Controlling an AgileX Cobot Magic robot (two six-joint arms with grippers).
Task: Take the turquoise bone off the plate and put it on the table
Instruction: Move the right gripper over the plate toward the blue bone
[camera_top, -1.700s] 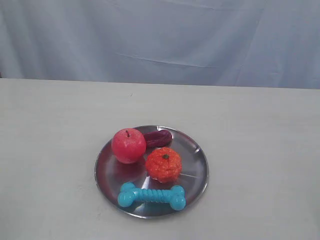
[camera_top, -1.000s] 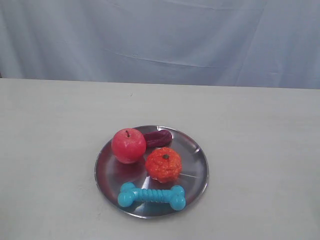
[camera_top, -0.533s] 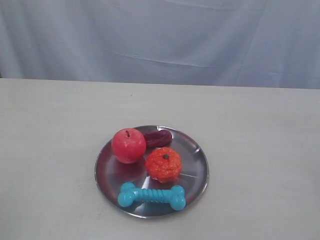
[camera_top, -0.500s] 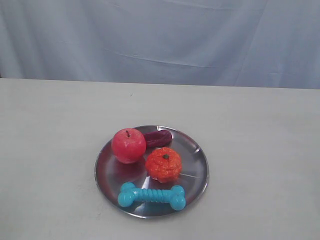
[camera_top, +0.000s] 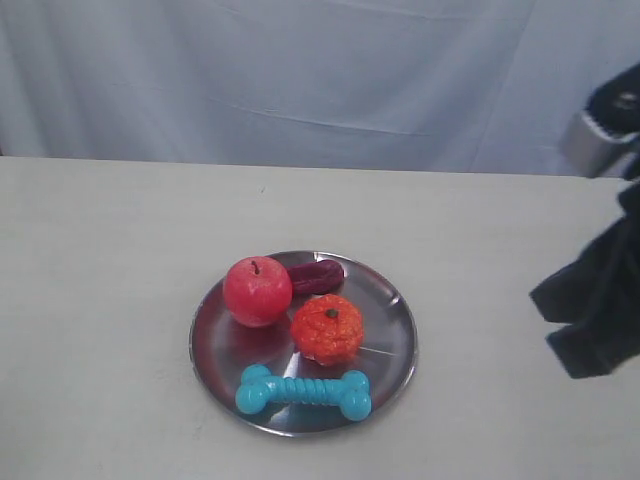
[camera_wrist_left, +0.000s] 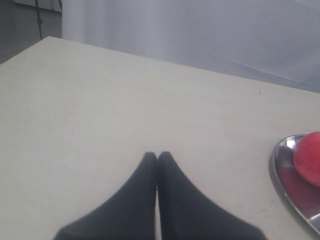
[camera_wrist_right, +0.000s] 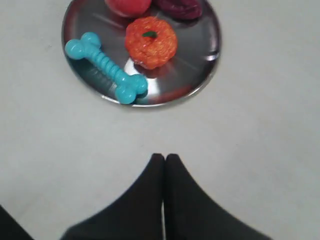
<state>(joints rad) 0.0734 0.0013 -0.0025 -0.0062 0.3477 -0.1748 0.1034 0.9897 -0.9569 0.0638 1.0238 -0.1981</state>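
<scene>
The ridged, knob-ended turquoise bone (camera_top: 303, 391) lies at the near edge of the shiny steel plate (camera_top: 390, 330), just beside a bumpy orange fruit toy (camera_top: 327, 329). A glossy red apple (camera_top: 257, 291) and a dark maroon piece (camera_top: 317, 276) sit behind. The right gripper (camera_wrist_right: 163, 159) and left gripper (camera_wrist_left: 157, 156) hang over the matte worktop (camera_top: 120, 250), fingers pressed together, empty.

Over the right edge of the counter (camera_top: 100, 300), the right pincer (camera_top: 590, 320) is showing only as a dark blur, running off the exterior picture. The plate (camera_wrist_left: 280, 172) and red apple (camera_wrist_left: 309, 157) are getting cropped in the left wrist view; the maroon piece (camera_top: 322, 274) is hiding partly behind the apple
</scene>
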